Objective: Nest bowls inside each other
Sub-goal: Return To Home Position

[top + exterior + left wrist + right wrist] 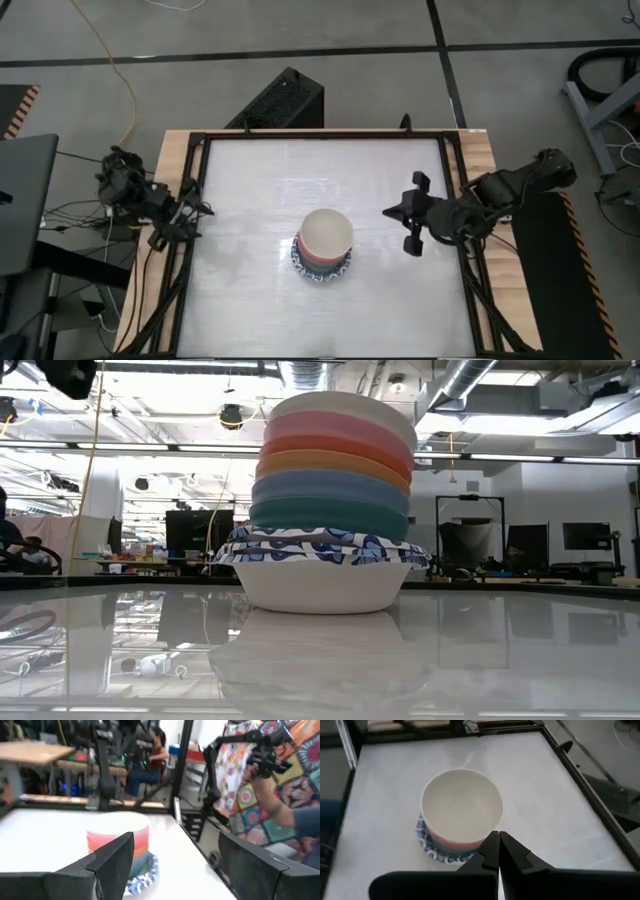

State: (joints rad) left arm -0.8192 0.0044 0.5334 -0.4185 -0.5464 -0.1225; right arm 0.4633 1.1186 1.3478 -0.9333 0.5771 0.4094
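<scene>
- You're basically done: the bowls (325, 245) sit nested in 1 stack, middle of the tabletop (250, 180).
- Your left gripper (176, 840) is open at the left edge; the right gripper (498, 840) is closed on nothing, near the right edge.

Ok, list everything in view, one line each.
bowls: one stack; blue-patterned white at the bottom, then green, blue, orange, red, pink, cream on top; table centre
table: one, white with a black frame
box: one, black, on the floor behind the table
people: a few, one seated beyond the table
left gripper: open, at the table's left edge
right gripper: shut, right of the stack
</scene>
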